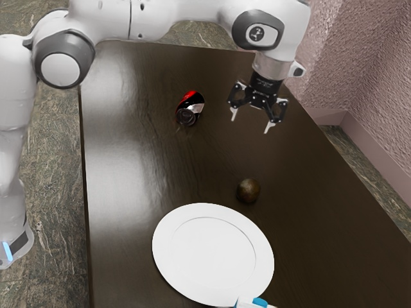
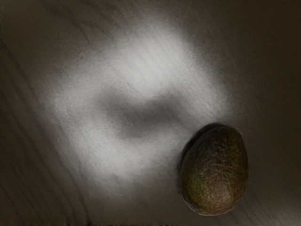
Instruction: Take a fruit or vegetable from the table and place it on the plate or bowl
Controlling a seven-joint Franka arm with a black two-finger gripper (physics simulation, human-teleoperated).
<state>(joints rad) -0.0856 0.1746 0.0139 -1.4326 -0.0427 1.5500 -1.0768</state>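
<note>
A dark brown-green avocado [image 1: 248, 190] lies on the dark wooden table [image 1: 128, 167], just beyond the rim of a white plate [image 1: 212, 253] near the front edge. My gripper [image 1: 251, 122] hangs open in the air well above the table, behind the avocado and toward the far side. Nothing is between its fingers. In the wrist view the avocado [image 2: 215, 169] lies on the tabletop, off to one side of the shadow my hand casts.
A red, white and black object [image 1: 191, 107] lies on its side at the far part of the table, to the exterior view's left of my gripper. A small white and blue thing [image 1: 254, 303] pokes in by the plate's near rim.
</note>
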